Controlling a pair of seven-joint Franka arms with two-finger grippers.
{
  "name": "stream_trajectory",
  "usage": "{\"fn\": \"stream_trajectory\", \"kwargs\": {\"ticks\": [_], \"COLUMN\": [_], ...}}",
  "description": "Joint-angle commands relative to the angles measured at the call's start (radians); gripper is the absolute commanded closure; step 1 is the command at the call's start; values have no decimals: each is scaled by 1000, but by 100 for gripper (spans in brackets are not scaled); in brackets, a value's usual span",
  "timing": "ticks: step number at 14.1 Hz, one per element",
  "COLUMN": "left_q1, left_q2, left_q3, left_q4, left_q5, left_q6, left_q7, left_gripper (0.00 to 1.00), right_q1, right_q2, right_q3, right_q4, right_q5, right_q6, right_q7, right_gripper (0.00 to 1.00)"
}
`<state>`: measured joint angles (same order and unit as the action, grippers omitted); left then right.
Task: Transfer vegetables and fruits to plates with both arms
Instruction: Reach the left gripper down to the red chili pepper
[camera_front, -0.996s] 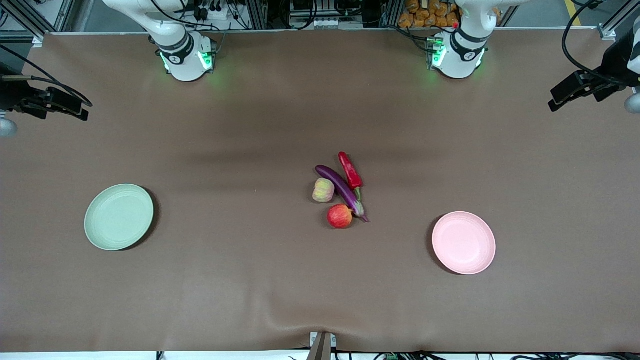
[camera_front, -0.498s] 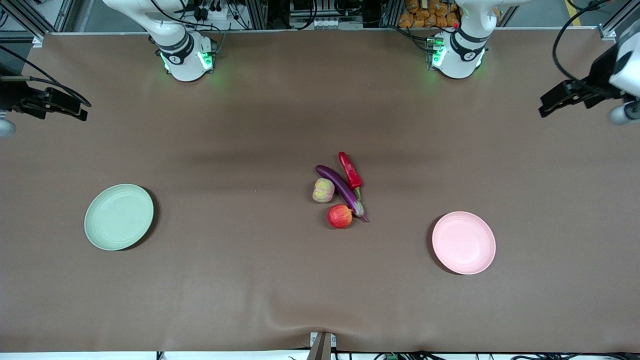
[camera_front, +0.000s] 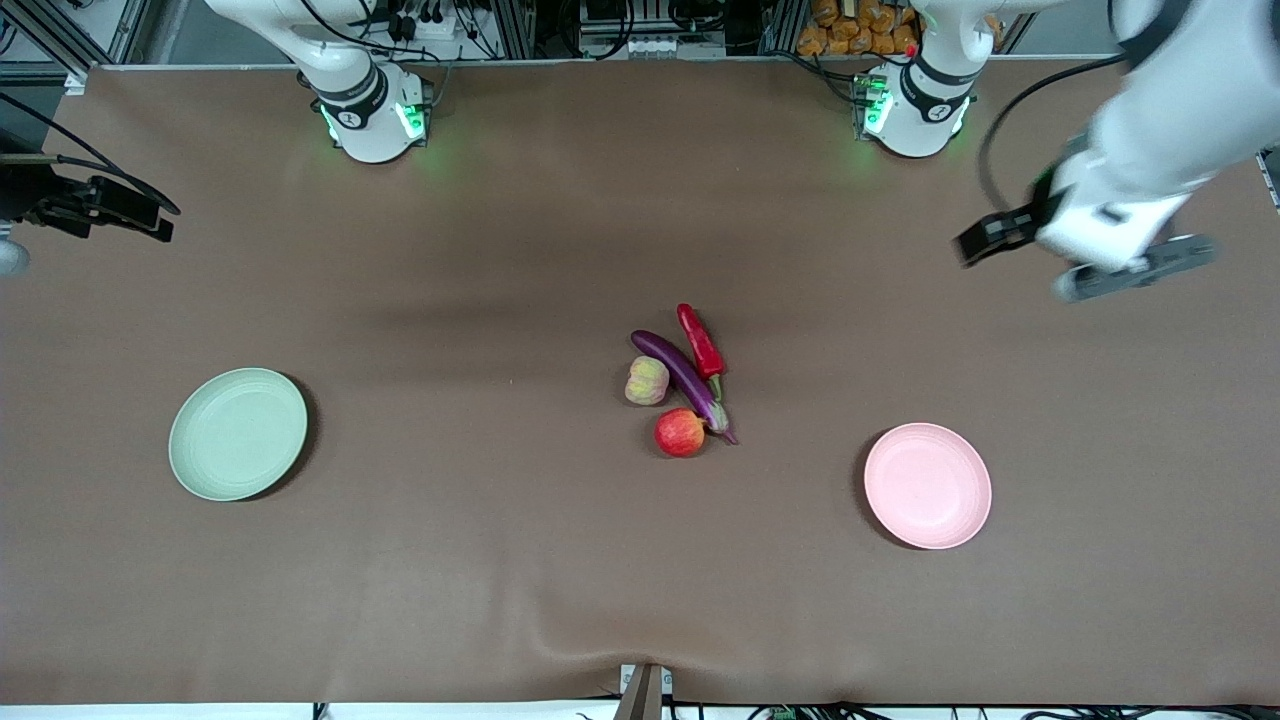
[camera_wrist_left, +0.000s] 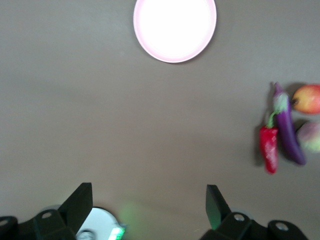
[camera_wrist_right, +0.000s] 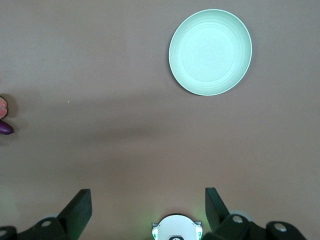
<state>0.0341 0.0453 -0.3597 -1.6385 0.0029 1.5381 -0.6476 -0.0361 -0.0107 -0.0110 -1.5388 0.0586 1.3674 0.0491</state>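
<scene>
The purple eggplant (camera_front: 683, 381) lies mid-table with the red pepper (camera_front: 701, 342) beside it, the lumpy yellow-pink fruit (camera_front: 647, 380) against it and the round red fruit (camera_front: 680, 432) at its stem end. The green plate (camera_front: 238, 433) sits toward the right arm's end and the pink plate (camera_front: 928, 485) toward the left arm's end, both bare. My left gripper (camera_front: 990, 240) is open and empty, high over bare table; its wrist view (camera_wrist_left: 149, 200) shows the pink plate (camera_wrist_left: 175, 27), pepper (camera_wrist_left: 268, 147) and eggplant (camera_wrist_left: 287, 130). My right gripper (camera_front: 140, 218) waits open and empty at the table's edge; its wrist view (camera_wrist_right: 148, 202) shows the green plate (camera_wrist_right: 210, 52).
The brown table cover (camera_front: 500, 560) is wrinkled near the front edge, where a small bracket (camera_front: 643, 690) stands. The right arm's base (camera_front: 375, 120) and the left arm's base (camera_front: 910, 115) stand along the edge farthest from the front camera, with cables and racks past it.
My left arm has swung in from the table's end toward the middle, with its gripper still open. My right arm has hardly moved. The produce and plates have not moved.
</scene>
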Motion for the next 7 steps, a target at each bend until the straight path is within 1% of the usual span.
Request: {"fn": "stream_trajectory", "kwargs": {"ticks": [1, 3, 4, 6, 7], "left_q1": [1, -11, -34, -127, -167], "left_q2": [27, 76, 112, 206, 262], "left_q3": [-93, -168, -188, -191, -191], "left_q4": [-96, -156, -179, -210, -210], "left_q5": [2, 2, 2, 29, 76], "left_q6": [132, 253, 317, 457, 503], "left_q7": [-197, -353, -447, -620, -695], "left_gripper": [0, 0, 0, 0, 0], "right_q1": [-13, -16, -16, -16, -18], "right_q2": [-9, -9, -8, -8, -8], "right_q3": [6, 6, 6, 6, 6], "right_q4": [-6, -6, -6, -6, -6], "right_q5": [10, 10, 10, 12, 12], "right_q6": [-5, -5, -5, -4, 1], "right_q7": [12, 12, 12, 12, 12], "right_gripper": [0, 0, 0, 0, 0]}}
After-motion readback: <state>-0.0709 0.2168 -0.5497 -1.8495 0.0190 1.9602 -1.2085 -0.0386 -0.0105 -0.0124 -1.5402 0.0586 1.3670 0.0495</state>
